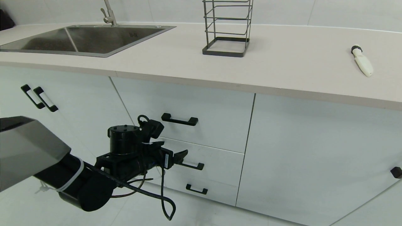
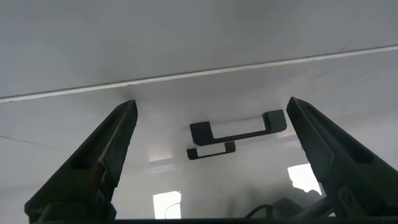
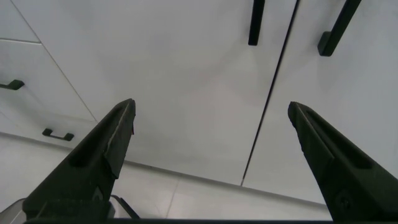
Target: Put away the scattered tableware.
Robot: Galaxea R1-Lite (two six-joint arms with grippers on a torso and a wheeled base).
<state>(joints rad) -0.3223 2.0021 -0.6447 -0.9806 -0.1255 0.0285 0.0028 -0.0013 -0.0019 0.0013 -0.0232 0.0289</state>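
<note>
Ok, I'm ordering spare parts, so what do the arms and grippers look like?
The left arm is black, built of chunky cylindrical segments, with white cable ties around it and loose black cables looping beneath. The left gripper and right gripper each have two dark, wedge-shaped fingers tapering to narrow tips.

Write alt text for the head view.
The left gripper hangs in front of white drawers, close to the middle drawer handle. The counter above holds a sink at left, a black wire rack midway and a white utensil at right.
</note>
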